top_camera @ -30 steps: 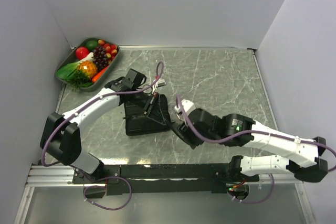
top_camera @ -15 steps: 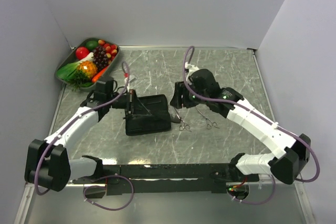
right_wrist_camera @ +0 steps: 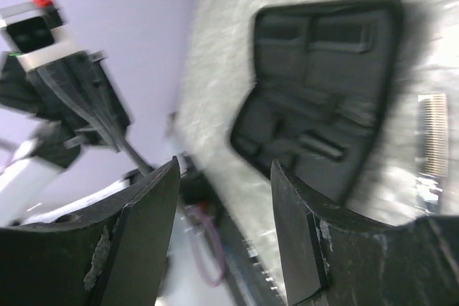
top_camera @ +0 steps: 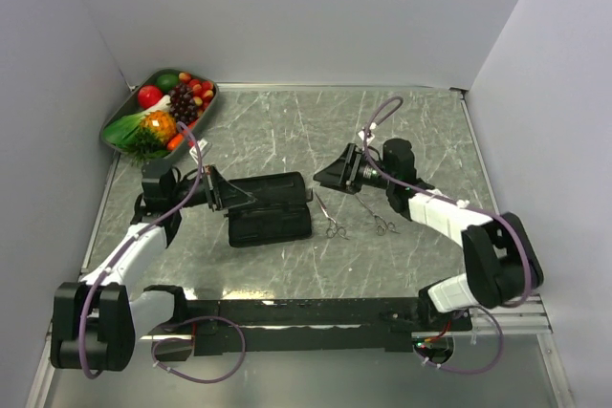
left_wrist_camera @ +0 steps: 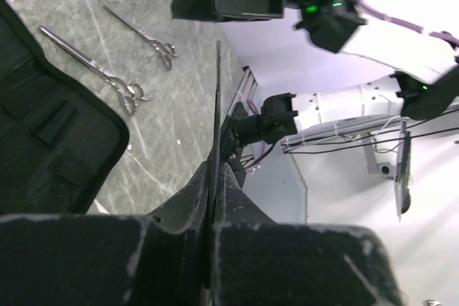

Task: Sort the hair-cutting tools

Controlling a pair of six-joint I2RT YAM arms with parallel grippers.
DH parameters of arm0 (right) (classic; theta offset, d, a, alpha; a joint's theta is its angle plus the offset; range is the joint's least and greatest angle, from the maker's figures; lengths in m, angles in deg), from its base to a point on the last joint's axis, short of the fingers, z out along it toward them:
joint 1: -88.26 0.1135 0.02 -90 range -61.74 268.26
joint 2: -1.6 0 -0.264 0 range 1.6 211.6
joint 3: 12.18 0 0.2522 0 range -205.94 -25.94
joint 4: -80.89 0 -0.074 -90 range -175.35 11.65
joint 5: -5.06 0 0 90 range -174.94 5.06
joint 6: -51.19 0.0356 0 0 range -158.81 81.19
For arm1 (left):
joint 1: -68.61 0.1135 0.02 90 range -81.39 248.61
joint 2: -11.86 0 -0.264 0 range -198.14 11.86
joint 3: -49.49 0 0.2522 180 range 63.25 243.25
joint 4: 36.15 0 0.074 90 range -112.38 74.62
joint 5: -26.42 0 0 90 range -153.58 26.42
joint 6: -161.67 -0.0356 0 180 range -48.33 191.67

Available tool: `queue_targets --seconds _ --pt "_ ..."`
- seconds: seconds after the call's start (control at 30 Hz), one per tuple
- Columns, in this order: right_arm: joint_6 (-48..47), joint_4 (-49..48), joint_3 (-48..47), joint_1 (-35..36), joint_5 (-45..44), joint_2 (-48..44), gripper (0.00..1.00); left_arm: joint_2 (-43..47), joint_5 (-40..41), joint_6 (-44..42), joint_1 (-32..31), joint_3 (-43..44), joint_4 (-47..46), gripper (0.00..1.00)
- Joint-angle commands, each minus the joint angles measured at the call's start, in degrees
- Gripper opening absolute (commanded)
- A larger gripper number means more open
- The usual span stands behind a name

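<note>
Left wrist view: left jaws clamp only one end of a slim black comb-like bar (left_wrist_camera: 217, 105), which could pivot loose; two thin silver metal scissors (left_wrist_camera: 93, 67) lie ahead of those jaws; right jaws stand apart, empty.

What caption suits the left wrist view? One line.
Left gripper clamps slim black comb; two thin silver scissors lie beside black fabric pouch.

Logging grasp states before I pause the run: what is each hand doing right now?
Left hand: shut on a slim black comb.
Right hand: open, holding nothing.
</note>
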Motion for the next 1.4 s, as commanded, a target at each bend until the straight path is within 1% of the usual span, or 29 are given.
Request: queue_targets --seconds 0.0,0.03,0.07,0.1,0.17,0.27,0.53,0.7,0.8,0.83,0.93,1.1,1.13,1.2,1.3,1.37 --pt "15.2 -28.8 2.9 -0.2 12.0 5.4 0.61 1.9 -2.0 7.0 0.5 -2.6 -11.4 0.01" --pt "17.5 -35.7 3.7 -0.1 13.2 6.6 0.61 1.9 -1.8 7.5 0.5 -2.8 -12.2 0.01" --pt "19.7 -40.0 4.1 0.0 13.6 7.8 0.61 1.8 -1.8 7.8 0.6 -3.0 -12.6 0.01" --pt "23.8 -43.3 4.5 0.1 14.0 10.2 0.6 1.7 -1.7 8.2 0.6 -3.5 -13.3 0.01" --pt "27.0 -51.0 4.9 0.7 14.8 12.2 0.59 1.5 -1.4 9.3 0.6 -3.6 -14.7 0.01" --pt "30.0 -54.8 5.6 1.5 15.4 14.4 0.58 1.4 -0.4 8.0 0.6 -2.9 -13.0 0.01" --pt "26.6 -50.0 7.1 2.8 15.7 10.6 0.57 0.4 2.0 8.8 1.0 -3.0 -15.1 0.01" --pt "26.3 -49.9 7.2 3.4 15.8 10.6 0.51 -1.2 2.3 10.5 1.0 -3.2 -18.3 0.01" --pt "25.5 -49.1 6.5 3.5 16.0 10.6 0.44 -1.5 2.1 10.8 1.0 -3.4 -18.8 0.01" --pt "25.2 -48.6 6.3 3.5 16.1 10.5 0.39 -1.6 2.2 10.6 1.0 -3.4 -18.4 0.01" --pt "24.7 -48.1 5.5 3.6 16.3 10.7 0.3 -1.5 2.6 10.2 1.0 -3.7 -18.3 0.01" --pt "24.8 -48.3 4.0 3.7 16.7 11.5 0.24 -1.5 2.7 13.2 0.9 -5.4 -22.1 0.01" --pt "24.7 -48.3 3.8 3.6 16.7 11.6 0.2 -1.3 2.8 13.2 0.9 -5.7 -22.0 0.01" --pt "24.8 -48.3 3.2 3.6 16.6 11.9 0.15 -0.6 2.8 12.9 0.9 -6.1 -21.3 0.01" --pt "24.2 -47.1 2.5 3.6 16.5 11.5 0.01 0.9 3.1 12.1 0.9 -6.7 -19.1 0.01" --pt "23.3 -45.8 2.5 3.8 16.3 11.0 0.0 1.5 3.5 11.4 0.9 -7.2 -17.1 0.01"
